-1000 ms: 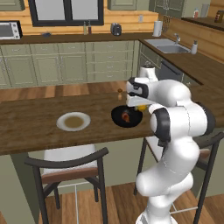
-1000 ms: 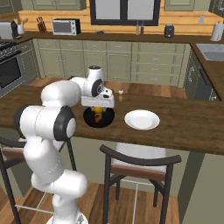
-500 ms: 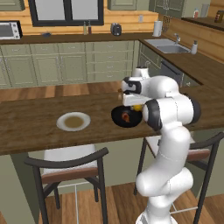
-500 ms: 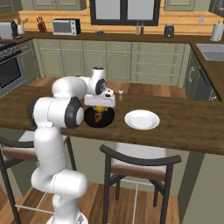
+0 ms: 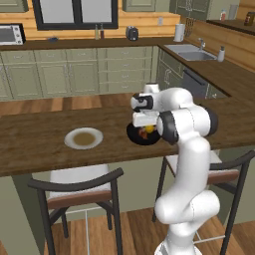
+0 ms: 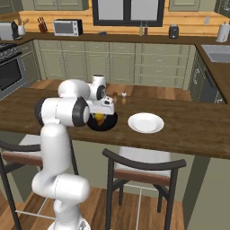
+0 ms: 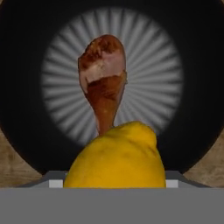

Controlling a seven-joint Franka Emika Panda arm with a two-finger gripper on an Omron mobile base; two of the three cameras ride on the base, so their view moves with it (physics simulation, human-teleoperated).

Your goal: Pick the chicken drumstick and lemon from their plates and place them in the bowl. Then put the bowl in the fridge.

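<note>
The glossy black bowl [image 5: 135, 136] [image 6: 110, 124] [image 7: 24, 92] stands on the wooden counter, and the reddish-brown chicken drumstick [image 7: 103, 83] lies in its middle. My gripper [image 5: 146, 124] [image 6: 103, 112] points down just over the bowl, shut on the yellow lemon [image 7: 116, 160] [image 5: 149, 131] [image 6: 98, 117]; the fingertips show on both sides of the lemon in the hand view. One plate [image 5: 70, 141] with a tan centre sits left of the bowl in the left base view. Another plate [image 6: 144, 129], all white, lies right of the bowl in the right base view. The fridge is out of view.
Two small shakers [image 6: 119, 95] stand just behind the bowl. Dark-framed chairs [image 5: 79, 191] [image 6: 143, 168] are tucked under the counter's near edge. Cabinets, a microwave [image 6: 67, 27] and a sink [image 5: 191, 55] line the far walls.
The arm's elbow has swung up and over while the hand stays above the bowl. The lemon has moved with the gripper, farther over the bowl; the bowl and plates keep their places.
</note>
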